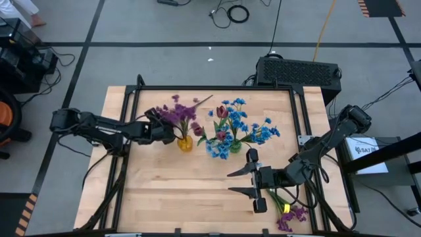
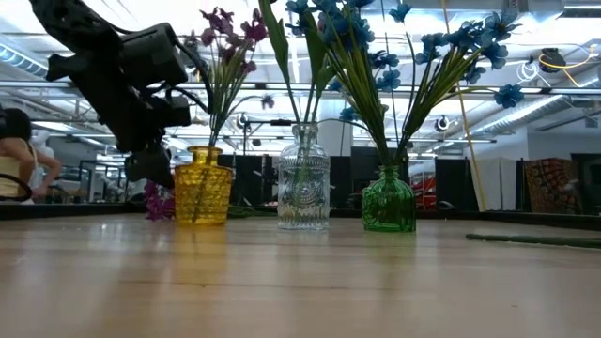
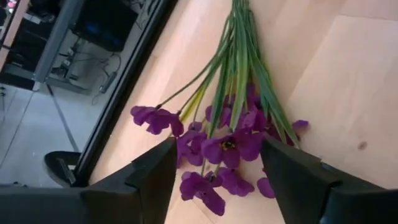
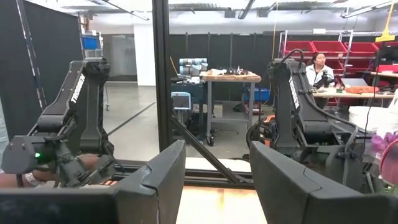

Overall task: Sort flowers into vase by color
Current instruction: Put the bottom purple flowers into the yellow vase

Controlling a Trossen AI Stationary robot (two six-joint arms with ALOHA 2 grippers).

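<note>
High view is showing the left claw (image 1: 170, 131) hovering beside the yellow vase (image 1: 185, 143), right at the purple flowers (image 1: 179, 113) lying behind it. Left wrist view is showing those loose purple blossoms (image 3: 227, 146) lying between its spread fingers (image 3: 155, 171), stems running straight away from the claw, so nothing is being pinched. Blue flowers (image 1: 240, 125) are filling the green vase (image 2: 389, 202) mid-worktop (image 1: 164, 197). Another loose purple sprig (image 1: 289, 214) is lying near the front edge, just beside the right claw (image 1: 245, 182), which is standing spread and empty. Judging from this, the right arm is nearer that sprig.
</note>
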